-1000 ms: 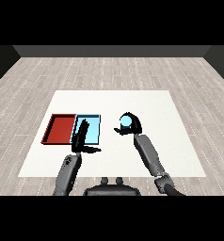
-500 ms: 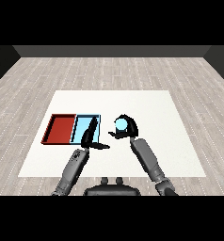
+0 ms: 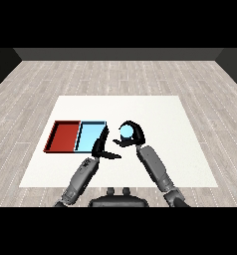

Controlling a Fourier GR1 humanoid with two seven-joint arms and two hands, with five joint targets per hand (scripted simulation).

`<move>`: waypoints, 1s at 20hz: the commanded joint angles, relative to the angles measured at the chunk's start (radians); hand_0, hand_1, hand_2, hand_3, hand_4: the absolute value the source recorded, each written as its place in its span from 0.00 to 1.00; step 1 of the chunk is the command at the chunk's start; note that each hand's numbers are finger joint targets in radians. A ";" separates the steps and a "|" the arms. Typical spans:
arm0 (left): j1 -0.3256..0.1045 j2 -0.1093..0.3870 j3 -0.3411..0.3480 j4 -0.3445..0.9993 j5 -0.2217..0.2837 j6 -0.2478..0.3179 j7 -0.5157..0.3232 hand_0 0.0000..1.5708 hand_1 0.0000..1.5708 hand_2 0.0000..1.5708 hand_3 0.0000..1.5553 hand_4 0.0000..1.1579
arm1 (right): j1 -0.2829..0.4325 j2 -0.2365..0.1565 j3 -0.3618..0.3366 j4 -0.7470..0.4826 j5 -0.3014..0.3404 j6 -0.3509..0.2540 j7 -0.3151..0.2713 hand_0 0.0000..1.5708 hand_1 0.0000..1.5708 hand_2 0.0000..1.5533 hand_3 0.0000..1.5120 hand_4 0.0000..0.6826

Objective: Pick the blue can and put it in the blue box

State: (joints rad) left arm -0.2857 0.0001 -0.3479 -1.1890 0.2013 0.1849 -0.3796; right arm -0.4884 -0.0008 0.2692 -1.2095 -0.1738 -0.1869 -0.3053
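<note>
The robot's right hand curls around a small light blue cylindrical can, held just right of the light blue tray on the white worktop. Its left hand, fingers straight and relaxed, points forward over that tray's near right corner. A red tray adjoins it.

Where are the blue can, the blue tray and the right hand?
blue can (image 3: 126, 131), head view, its light top.
blue tray (image 3: 89, 137), head view, bare floor.
right hand (image 3: 136, 137), head view, fingers curled round can.
</note>
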 commanded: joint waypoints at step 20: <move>-0.196 0.000 -0.101 0.306 0.190 0.033 -0.134 0.00 0.00 0.00 0.00 0.00 | -0.022 0.001 0.089 -0.018 -0.011 0.006 0.010 0.90 0.90 0.92 0.92 0.95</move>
State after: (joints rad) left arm -0.4406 0.0000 -0.4679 -0.9971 0.3530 0.2665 -0.4414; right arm -0.5074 -0.0002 0.3825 -1.2220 -0.1998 -0.2220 -0.3163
